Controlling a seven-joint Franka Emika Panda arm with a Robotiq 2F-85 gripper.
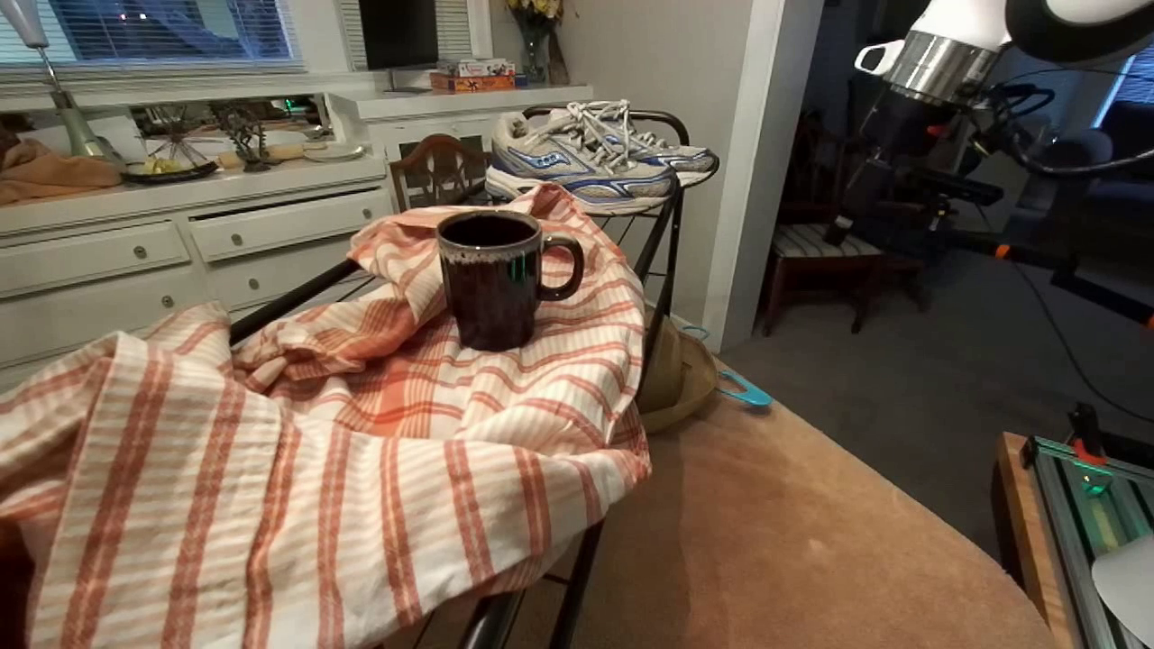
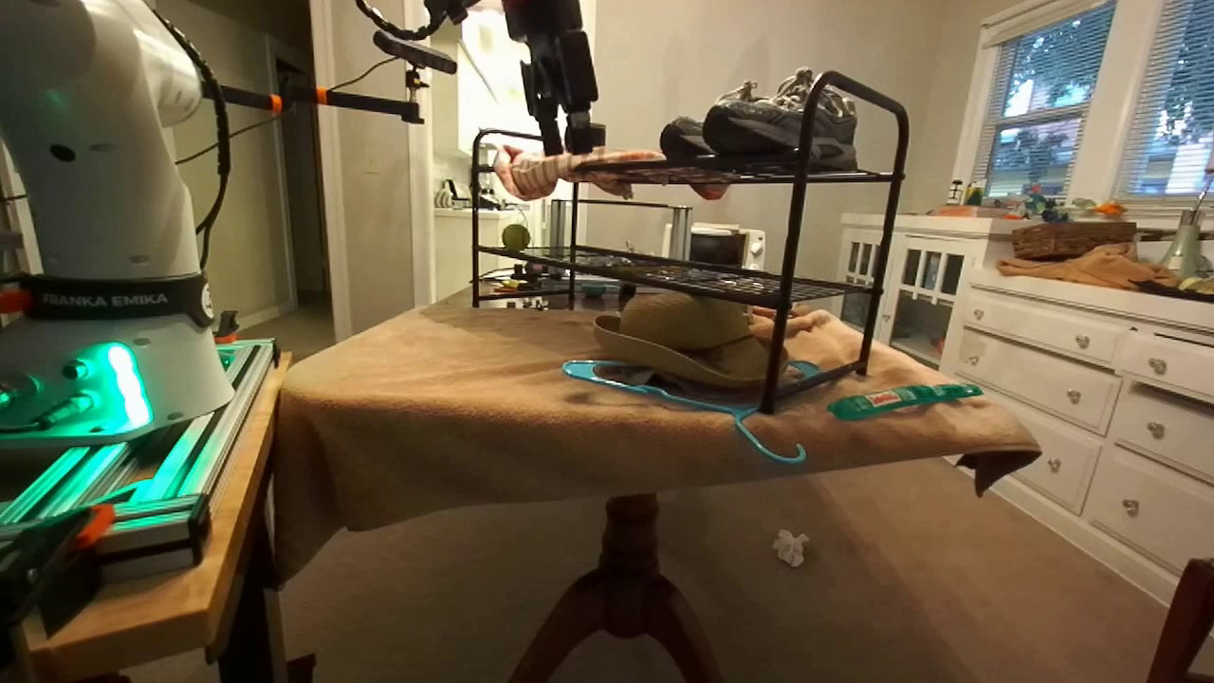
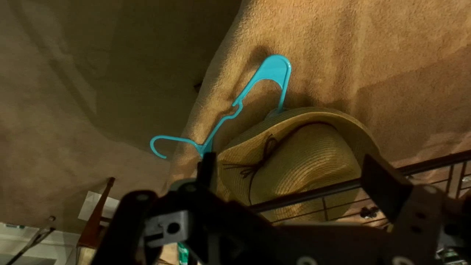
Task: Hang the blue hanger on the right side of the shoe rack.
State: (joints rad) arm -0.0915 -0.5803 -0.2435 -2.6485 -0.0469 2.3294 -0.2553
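We saw the gripper [image 3: 289, 163] with its fingers wide apart, grasping nothing. We found the blue hanger [image 3: 256, 80] on the cloth-covered table [image 2: 427, 370] at the foot of the shoe rack [image 2: 793, 232], partly hidden by the straw hat [image 3: 305, 158], its hook jutting past the edge.

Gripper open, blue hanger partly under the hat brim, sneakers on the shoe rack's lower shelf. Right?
Wrong shelf: both exterior views show the sneakers on the top level of the shoe rack. The rest holds: gripper open, blue hanger partly under the brim of the hat.
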